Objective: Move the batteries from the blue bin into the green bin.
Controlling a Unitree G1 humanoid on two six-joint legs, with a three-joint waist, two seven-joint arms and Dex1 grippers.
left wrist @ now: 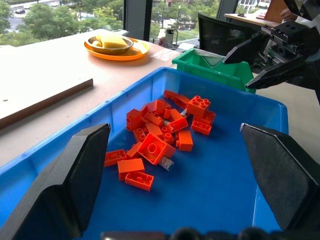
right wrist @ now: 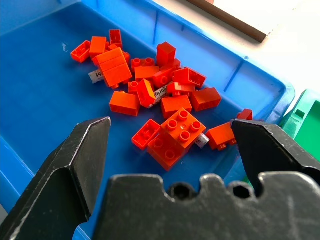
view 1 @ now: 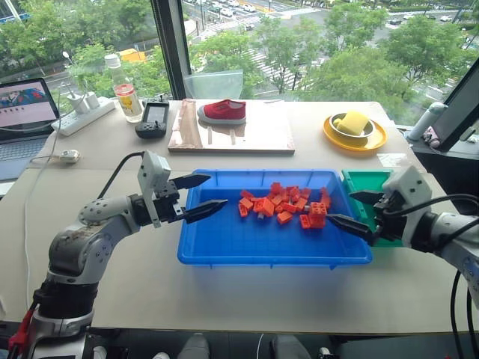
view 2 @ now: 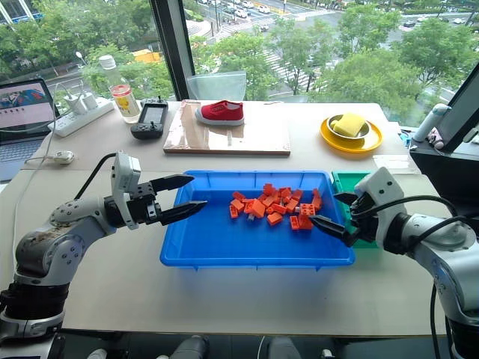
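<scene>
Left claw (view 1: 207, 196) – right claw (view 1: 352, 209) – agape.

blue bin (view 1: 224, 243): 1 | green bin (view 1: 367, 183): 1 | batteries (right wrist: 159, 93): 3 visible

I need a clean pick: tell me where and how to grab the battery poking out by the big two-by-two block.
Grip the battery's exposed end across its slim width, coming from above with the open right gripper. It lies flat on the blue bin, its other end hidden under the orange blocks.

Beige bench (view 1: 112, 262): blue bin (view 1: 224, 247) near centre, green bin (view 1: 365, 182) touching its right, wooden board (view 1: 262, 134) and yellow plate (view 1: 337, 139) far.
</scene>
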